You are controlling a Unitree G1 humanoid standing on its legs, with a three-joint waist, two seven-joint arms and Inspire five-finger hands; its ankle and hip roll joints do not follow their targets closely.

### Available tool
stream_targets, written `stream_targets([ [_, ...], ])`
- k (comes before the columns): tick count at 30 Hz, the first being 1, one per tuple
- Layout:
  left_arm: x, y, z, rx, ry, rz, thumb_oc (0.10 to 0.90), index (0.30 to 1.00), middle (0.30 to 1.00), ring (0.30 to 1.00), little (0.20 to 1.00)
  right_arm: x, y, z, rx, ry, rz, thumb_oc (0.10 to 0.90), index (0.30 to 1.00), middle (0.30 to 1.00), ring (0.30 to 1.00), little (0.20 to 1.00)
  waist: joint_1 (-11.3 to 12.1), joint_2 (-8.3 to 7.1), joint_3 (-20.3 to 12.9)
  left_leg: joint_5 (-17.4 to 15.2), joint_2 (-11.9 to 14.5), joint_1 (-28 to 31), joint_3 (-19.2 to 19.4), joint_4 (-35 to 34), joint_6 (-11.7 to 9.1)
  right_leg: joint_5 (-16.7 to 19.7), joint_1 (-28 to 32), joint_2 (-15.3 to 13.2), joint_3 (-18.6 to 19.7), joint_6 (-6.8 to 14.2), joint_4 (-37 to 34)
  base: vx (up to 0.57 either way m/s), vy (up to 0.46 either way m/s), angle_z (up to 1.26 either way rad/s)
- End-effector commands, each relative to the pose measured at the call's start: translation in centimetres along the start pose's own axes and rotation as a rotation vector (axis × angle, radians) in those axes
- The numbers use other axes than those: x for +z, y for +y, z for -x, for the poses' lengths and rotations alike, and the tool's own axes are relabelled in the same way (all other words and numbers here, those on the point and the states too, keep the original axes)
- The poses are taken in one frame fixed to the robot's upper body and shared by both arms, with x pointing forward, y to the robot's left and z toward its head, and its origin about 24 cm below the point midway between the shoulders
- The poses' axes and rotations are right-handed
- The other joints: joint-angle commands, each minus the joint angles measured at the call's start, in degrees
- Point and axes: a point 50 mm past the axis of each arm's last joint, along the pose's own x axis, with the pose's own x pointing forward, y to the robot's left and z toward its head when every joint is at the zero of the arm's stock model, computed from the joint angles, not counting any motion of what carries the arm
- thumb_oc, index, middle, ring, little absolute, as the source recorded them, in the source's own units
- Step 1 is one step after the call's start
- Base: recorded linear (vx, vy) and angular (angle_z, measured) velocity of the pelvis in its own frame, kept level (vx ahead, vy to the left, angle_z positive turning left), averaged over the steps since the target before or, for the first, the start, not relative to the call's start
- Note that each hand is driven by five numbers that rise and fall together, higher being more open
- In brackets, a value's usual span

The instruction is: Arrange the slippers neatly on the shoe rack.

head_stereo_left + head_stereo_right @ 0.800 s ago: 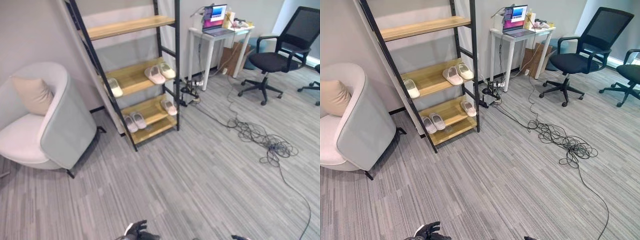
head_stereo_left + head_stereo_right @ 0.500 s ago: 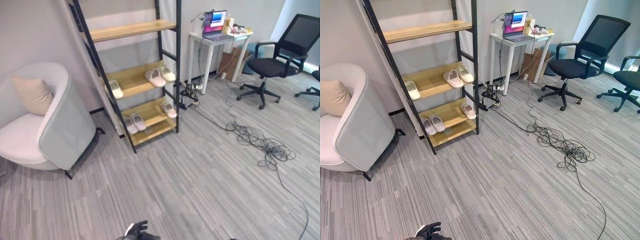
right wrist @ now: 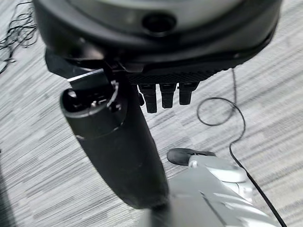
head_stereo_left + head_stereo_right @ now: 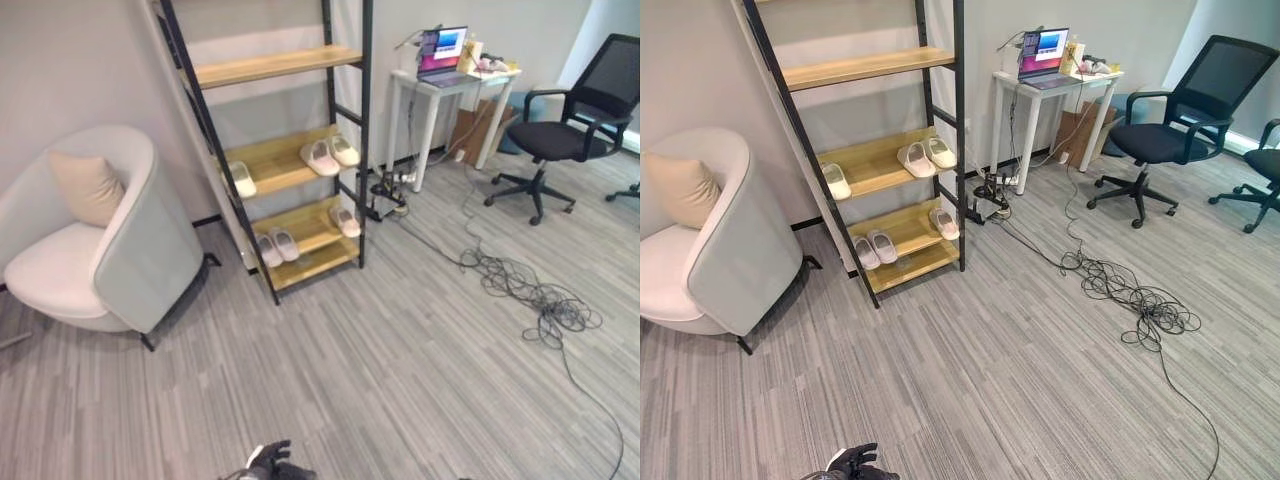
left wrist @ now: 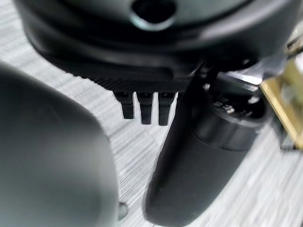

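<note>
White foam-like slippers are already on the shoe rack [image 4: 352, 150], which stands against the wall well apart from the robot. On the middle shelf a pair [image 4: 329, 155] lies at the right end and a single slipper [image 4: 241, 179] lies alone at the left end. On the lower shelf a pair [image 4: 277, 246] sits at the left and one slipper [image 4: 346, 221] at the right.

I judge them light, soft and a little springy, not fragile, with a smooth surface that may slide on the wood. A good place to hold seems to be the strap over the toes, or the two sides of the sole.

At the lower edge of the left eye view the left hand [image 4: 270, 463] hangs low above the grey carpet, with fingers partly bent and nothing in them. In its wrist view the fingers point straight down at the floor, so I judge it relaxed. The right hand [image 3: 163, 97] shows straight fingers and a free thumb over the carpet, and holds nothing.
</note>
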Motion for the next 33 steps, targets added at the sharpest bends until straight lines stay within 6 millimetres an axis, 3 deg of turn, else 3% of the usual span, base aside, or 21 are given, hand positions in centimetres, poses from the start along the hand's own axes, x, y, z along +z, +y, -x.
stream_targets([
  [1,-0.6,-0.4,0.2,-0.010,-0.013,0.029,0.800,0.900,0.900,0.900,0.900,0.9,-2.2,0.1,-0.071,-0.052,0.011,0.800,0.900,0.900,0.900,0.900,2.06,-0.53,0.87,-3.37,0.76,-5.02,3.13,2.73,5.19,2.27,7.13,2.20,-0.13,5.00,-2.25,0.25,-0.018,-0.10],
  [4,-1.3,-0.3,0.3,-0.006,0.010,0.056,0.800,0.900,0.900,0.900,0.900,0.9,-2.0,0.1,-0.064,-0.051,0.016,0.800,0.900,0.900,0.900,0.900,3.85,-0.69,0.83,-3.41,-1.37,-8.04,2.71,-0.42,5.66,1.58,8.26,2.59,1.24,5.04,-2.25,0.18,0.015,-0.20],
  [7,-1.5,-0.1,0.3,-0.002,0.011,0.083,0.800,0.900,0.900,0.900,0.900,1.7,-2.0,0.0,-0.058,-0.077,0.020,0.800,0.900,0.900,0.900,0.900,5.93,-0.03,1.09,-0.79,-2.11,-10.60,2.44,-4.47,4.81,1.13,10.33,3.37,3.35,4.90,-2.21,0.25,0.052,-0.18],
  [10,-2.1,0.0,0.4,0.000,0.034,0.089,0.800,0.900,0.900,0.900,0.900,1.7,-1.5,0.0,-0.041,-0.076,0.026,0.800,0.900,0.900,0.900,0.900,6.39,0.00,-0.03,-1.79,-3.05,-6.51,1.93,-8.17,5.65,0.75,11.10,3.02,4.29,5.53,-0.86,0.25,0.085,-0.42],
  [13,-2.3,0.0,0.5,0.005,0.041,0.081,0.800,0.900,0.900,0.900,0.900,2.5,-0.8,-0.2,-0.012,-0.096,0.054,0.800,0.900,0.900,0.900,0.900,7.15,-0.18,-0.85,-2.07,-3.70,-2.87,2.89,-9.93,6.86,2.28,9.35,1.64,3.93,7.78,7.54,0.24,0.098,-0.88],
  [15,-2.0,-0.1,0.4,0.002,0.030,0.072,0.800,0.900,0.900,0.900,0.900,3.1,-0.1,-0.2,0.015,-0.111,0.081,0.800,0.900,0.900,0.900,0.900,7.67,-0.01,-0.63,-2.57,-4.38,0.34,2.90,-10.28,8.21,8.54,5.42,0.29,3.30,11.09,17.85,0.27,0.117,-0.73],
  [16,-1.8,-0.1,0.4,0.000,0.024,0.071,0.800,0.900,0.900,0.900,0.900,3.5,0.0,-0.3,0.019,-0.120,0.089,0.800,0.900,0.900,0.900,0.900,7.63,0.82,-0.40,-2.70,-3.96,1.96,2.54,-10.73,8.76,11.45,3.06,-0.06,2.53,11.86,23.26,0.25,0.137,-0.27],
  [17,-1.4,-0.2,0.3,-0.002,0.014,0.065,0.800,0.900,0.900,0.900,0.900,3.9,0.2,-0.3,0.026,-0.133,0.097,0.800,0.900,0.900,0.900,0.900,7.16,2.00,0.07,-2.96,-3.24,3.72,2.00,-11.25,9.40,13.20,0.87,-0.48,1.35,11.84,28.10,0.24,0.159,-0.14],
  [20,-0.8,-0.1,0.2,0.000,-0.005,0.050,0.800,0.900,0.900,0.900,0.900,4.1,0.6,-0.3,0.038,-0.142,0.099,0.800,0.900,0.900,0.900,0.900,5.59,4.60,0.99,-3.81,-2.05,8.72,0.19,-12.93,10.48,10.62,-5.02,-1.66,-3.29,10.39,38.12,0.33,0.112,0.00],
  [21,-0.6,0.0,0.2,0.007,-0.016,0.056,0.800,0.900,0.900,0.900,0.900,3.8,0.6,-0.3,0.039,-0.138,0.103,0.800,0.900,0.900,0.900,0.900,4.51,4.62,1.21,-4.85,-2.35,11.97,-1.30,-14.35,10.26,8.40,-8.60,-3.69,-5.50,9.42,34.85,0.36,0.016,0.26],
  [23,-0.4,0.0,0.2,0.007,-0.021,0.058,0.800,0.900,0.900,0.900,0.900,3.9,0.5,-0.3,0.036,-0.138,0.104,0.800,0.900,0.900,0.900,0.900,4.06,4.49,1.03,-5.40,-2.57,12.68,-1.79,-14.96,10.13,7.86,-9.44,-4.31,-6.43,8.87,31.04,0.36,-0.074,0.32],
  [24,-0.5,0.0,0.2,0.004,-0.023,0.058,0.800,0.900,0.900,0.900,0.900,4.3,0.3,-0.3,0.032,-0.146,0.115,0.800,0.900,0.900,0.900,0.900,2.80,3.92,1.31,-7.20,-3.45,15.39,-3.23,-16.45,9.84,7.45,-12.23,-4.75,-6.86,8.40,23.33,0.38,-0.108,0.20],
  [25,-0.5,0.0,0.2,0.004,-0.022,0.059,0.800,0.900,0.900,0.900,0.900,4.3,0.3,-0.3,0.032,-0.146,0.115,0.800,0.900,0.900,0.900,0.900,2.66,4.10,1.62,-7.42,-3.29,15.92,-3.36,-16.55,9.80,7.14,-11.72,-4.64,-7.04,8.41,23.40,0.41,-0.123,0.07],
  [27,-0.9,0.1,0.2,0.008,-0.012,0.057,0.800,0.900,0.900,0.900,0.900,4.4,0.6,-0.3,0.043,-0.151,0.122,0.800,0.900,0.900,0.900,0.900,0.53,3.22,2.04,-9.54,-4.25,19.40,-5.70,-18.78,9.72,9.33,-16.15,-3.87,-4.20,8.93,15.00,0.40,-0.120,0.09],
  [28,-1.0,0.1,0.3,0.008,-0.008,0.057,0.800,0.900,0.900,0.900,0.900,4.3,0.6,-0.2,0.046,-0.146,0.123,0.800,0.900,0.900,0.900,0.900,-0.13,3.77,2.56,-10.42,-3.64,21.53,-6.67,-19.91,9.58,10.10,-16.55,-2.85,-2.97,9.40,11.43,0.44,-0.133,0.13],
  [29,-1.2,0.2,0.3,0.009,-0.002,0.052,0.800,0.900,0.900,0.900,0.900,4.1,0.6,-0.2,0.049,-0.140,0.123,0.800,0.900,0.900,0.900,0.900,-1.03,3.47,2.70,-10.81,-3.92,22.87,-7.58,-20.66,9.55,11.52,-18.34,-2.56,-1.54,9.92,9.95,0.42,-0.165,0.27],
  [31,-1.7,-0.2,0.4,-0.004,0.015,0.065,0.800,0.900,0.900,0.900,0.900,3.2,0.2,-0.2,0.045,-0.114,0.113,0.800,0.900,0.900,0.900,0.900,-0.74,3.41,2.05,-11.70,-3.90,23.85,-7.79,-20.59,9.15,11.99,-15.56,-2.57,-2.21,10.24,8.00,0.25,-0.131,0.59],
  [33,-1.7,-0.4,0.4,-0.009,0.016,0.096,0.800,0.900,0.900,0.900,0.900,3.1,0.0,-0.2,0.043,-0.111,0.116,0.800,0.900,0.900,0.900,0.900,-0.94,2.75,1.26,-9.99,-4.02,22.75,-9.31,-17.75,8.37,12.54,-15.46,-1.71,-1.30,9.22,9.47,0.17,-0.122,0.71],
])
